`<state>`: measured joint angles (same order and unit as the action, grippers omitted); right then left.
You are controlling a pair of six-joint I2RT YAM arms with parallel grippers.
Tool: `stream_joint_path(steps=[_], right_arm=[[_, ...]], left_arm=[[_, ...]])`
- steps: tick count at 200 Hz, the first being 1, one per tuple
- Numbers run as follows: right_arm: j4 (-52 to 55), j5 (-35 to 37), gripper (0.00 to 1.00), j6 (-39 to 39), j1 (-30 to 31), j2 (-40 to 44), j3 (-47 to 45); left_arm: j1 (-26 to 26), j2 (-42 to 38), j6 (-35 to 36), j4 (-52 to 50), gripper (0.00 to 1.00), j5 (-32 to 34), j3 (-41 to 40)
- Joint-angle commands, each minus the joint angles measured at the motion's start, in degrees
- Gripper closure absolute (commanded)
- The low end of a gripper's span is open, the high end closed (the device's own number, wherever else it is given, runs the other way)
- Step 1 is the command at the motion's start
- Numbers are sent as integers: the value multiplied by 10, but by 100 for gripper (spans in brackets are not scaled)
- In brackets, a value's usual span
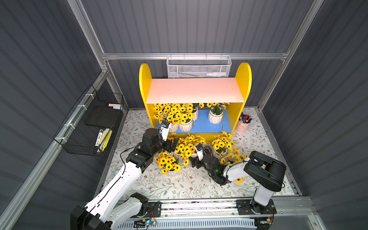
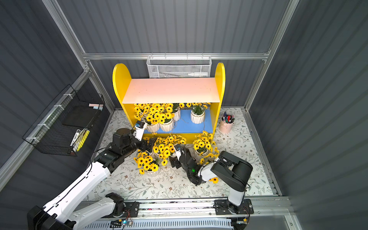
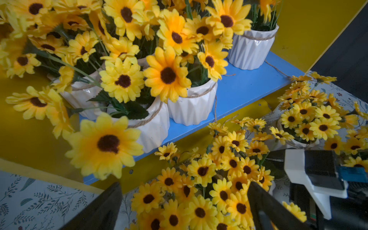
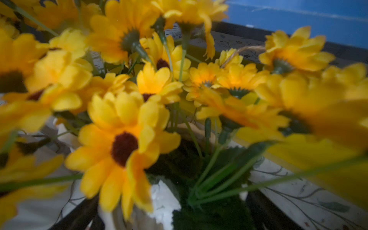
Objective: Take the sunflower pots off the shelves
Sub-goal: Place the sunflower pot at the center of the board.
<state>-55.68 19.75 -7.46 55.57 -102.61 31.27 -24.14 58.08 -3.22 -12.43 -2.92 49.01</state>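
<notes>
Clearing the shelves (image 1: 145,87) is seemingly midway: the right gripper (image 4: 173,197), jaws apart, is straddling a sunflower pot (image 4: 159,203) on the near mat (image 1: 179,189), while the left gripper (image 3: 184,187), likewise apart, is facing the sunflower pots (image 1: 185,124) crowding the blue lower board (image 1: 203,125) at its left, probably needing a reach onto one.

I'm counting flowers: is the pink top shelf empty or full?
Empty. In both top views the pink upper board is bare; sunflower pots stand only on the blue lower board and the table.
</notes>
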Motion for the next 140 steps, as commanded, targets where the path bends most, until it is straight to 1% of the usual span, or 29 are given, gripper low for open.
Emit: stream_joint_path(steps=[1,14,28,37,65,79,101,112,124,140], right_arm=[[-45,27,1,7,5,0,-2],[47,29,1,-16,6,41,3],[172,19,1,-40,6,90,15],[235,10,1,-44,5,113,25],[305,-1,1,-44,4,148,27],[380,-4,1,-63,3,157,44],[444,-44,1,-83,6,181,40],[474,-64,1,-82,9,208,35],[515,-66,1,-82,15,247,35],[574,-74,1,-67,19,306,52]], left_arm=[[-5,-13,10,8,1,4,-6],[-7,-12,13,3,0,5,-3],[-9,-12,15,2,1,8,-2],[-10,-14,13,3,1,7,-3],[-11,-15,13,3,1,5,-2],[-11,-16,13,1,1,5,-1],[-11,-22,19,-2,1,17,-1],[-11,-26,22,-1,1,28,-3],[-11,-29,23,-2,1,46,-3],[-11,-35,21,-5,1,93,-4]])
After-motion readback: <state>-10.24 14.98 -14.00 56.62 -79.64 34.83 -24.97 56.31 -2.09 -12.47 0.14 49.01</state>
